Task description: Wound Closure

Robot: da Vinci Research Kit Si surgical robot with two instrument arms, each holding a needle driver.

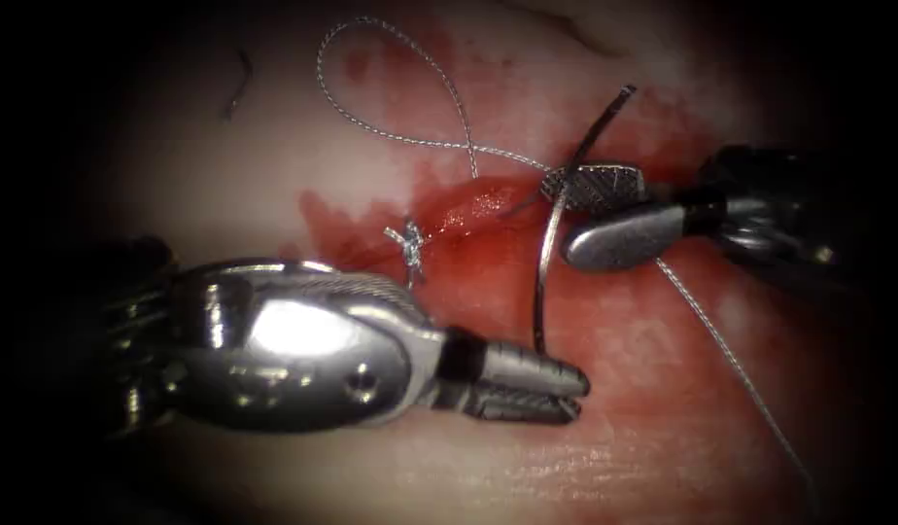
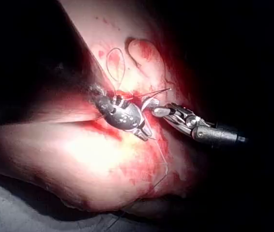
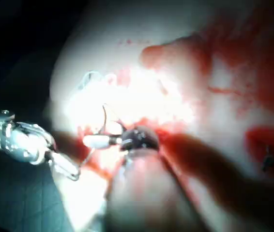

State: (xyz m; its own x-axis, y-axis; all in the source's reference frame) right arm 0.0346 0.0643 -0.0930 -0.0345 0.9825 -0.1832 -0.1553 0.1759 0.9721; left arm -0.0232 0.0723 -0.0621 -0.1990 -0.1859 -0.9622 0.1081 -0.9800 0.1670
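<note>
The tissue (image 1: 225, 165) has a cut (image 1: 473, 206) wet with red fluid. A knotted stitch (image 1: 408, 243) with short ends sits near its left end. My right tool (image 1: 566, 199) reaches in from the right, jaws open beside the curved needle (image 1: 544, 282) about a third of the way down from its upper end. The needle stands steeply at the cut's right end, and its lower end runs into my left tool's jaws. Whether it is in the tissue I cannot tell. The left jaws stand slightly apart, holding the needle's lower end. The left tool grips the needle (image 3: 104, 113).
Thread (image 1: 371, 117) loops over the tissue above the cut, crosses itself, passes the right jaws and trails away (image 1: 741, 369) toward the lower right. A dark bit of cut thread (image 1: 239, 83) lies far left. The left tool's body (image 1: 293, 340) covers tissue below the knot.
</note>
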